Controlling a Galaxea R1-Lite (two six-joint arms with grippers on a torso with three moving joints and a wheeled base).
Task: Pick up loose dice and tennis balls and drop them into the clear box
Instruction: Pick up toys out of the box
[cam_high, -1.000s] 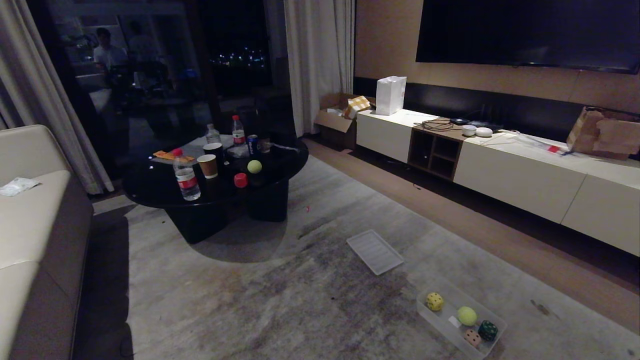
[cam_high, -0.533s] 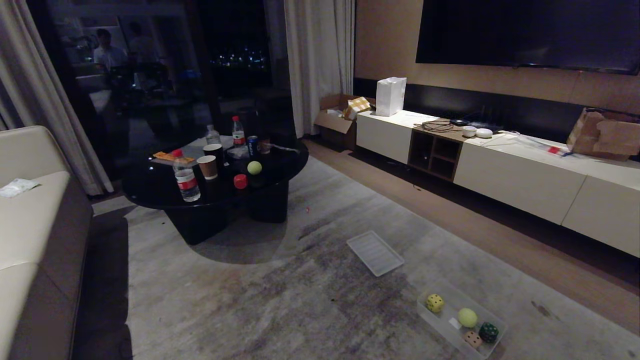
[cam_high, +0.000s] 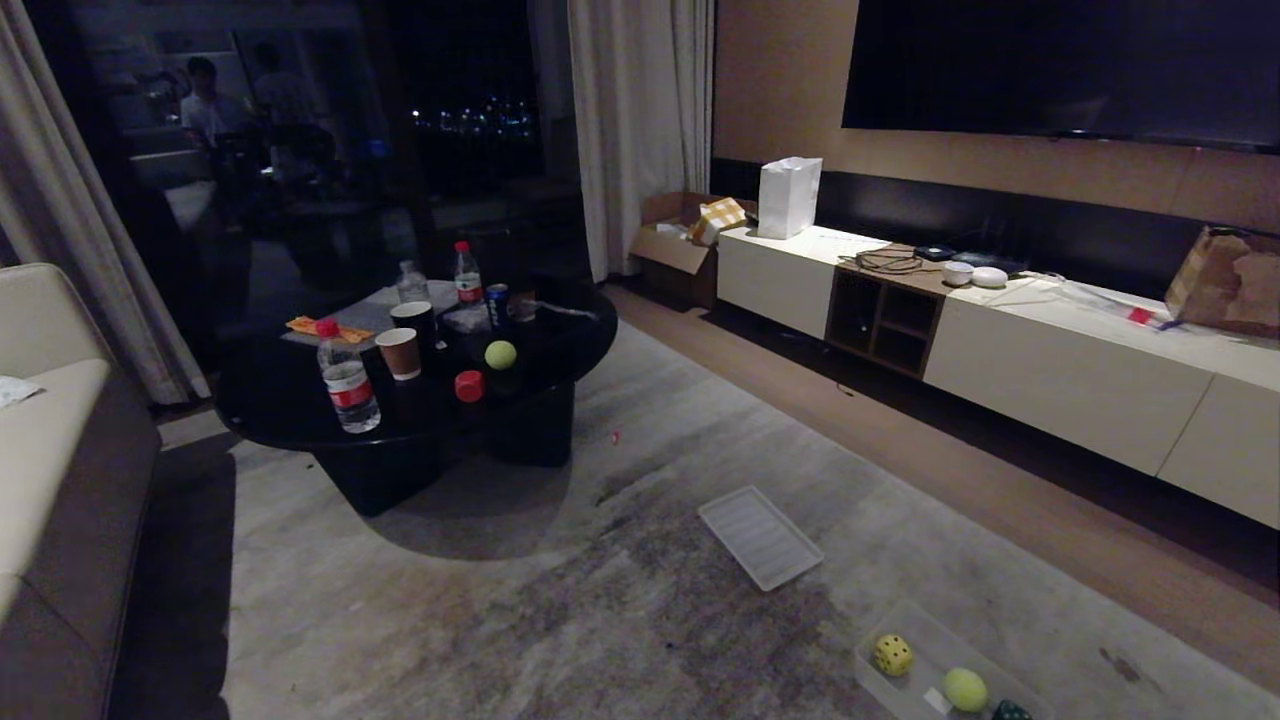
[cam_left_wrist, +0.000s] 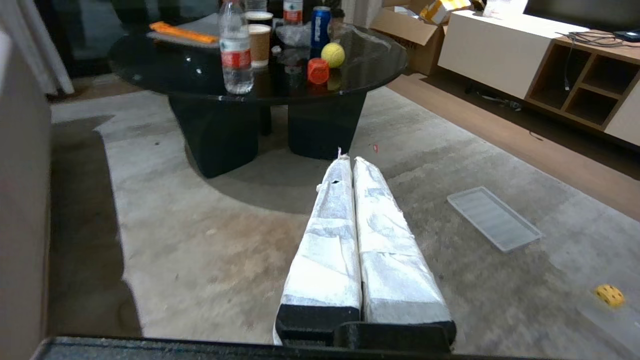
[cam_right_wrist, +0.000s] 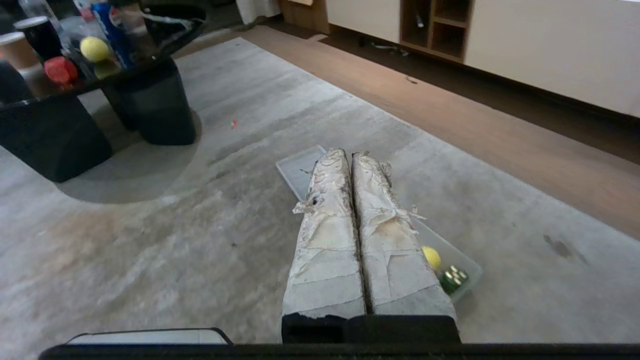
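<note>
1. The left gripper (cam_left_wrist: 346, 161) has its two wrapped fingers pressed together with nothing between them, and points across the rug toward the dark round table (cam_high: 300, 410).
2. The right gripper (cam_right_wrist: 345, 153) is likewise pressed shut and empty; in its wrist view it sits over the clear box (cam_right_wrist: 465, 272) and the flat ribbed panel (cam_right_wrist: 297, 167) on the rug. Neither arm shows in the head view.
3. The clear box (cam_high: 935, 625) lies on the rug at the lower right of the head view, partly cut off by the frame edge. Inside it are a yellow die (cam_high: 893, 655), a tennis ball (cam_high: 965, 689) and a dark green die (cam_high: 1010, 711).
4. Two loose things lie on the table, well apart from both grippers: a second tennis ball (cam_high: 500, 354) and, just beside it toward the robot, a red die (cam_high: 469, 385). A water bottle (cam_high: 346, 378) and a paper cup (cam_high: 400, 352) stand near them.
5. The relation that matters: the loose pieces lie ahead and to the robot's left, the box to its right. The left gripper looks the nearer of the two to the table, but both are too far to reach; the base would probably have to close in first.
6. Against the earlier frames, the whole head view has shifted: the table sits lower and further left and the box has slid toward the bottom edge. That is the camera moving, not the things.
</note>
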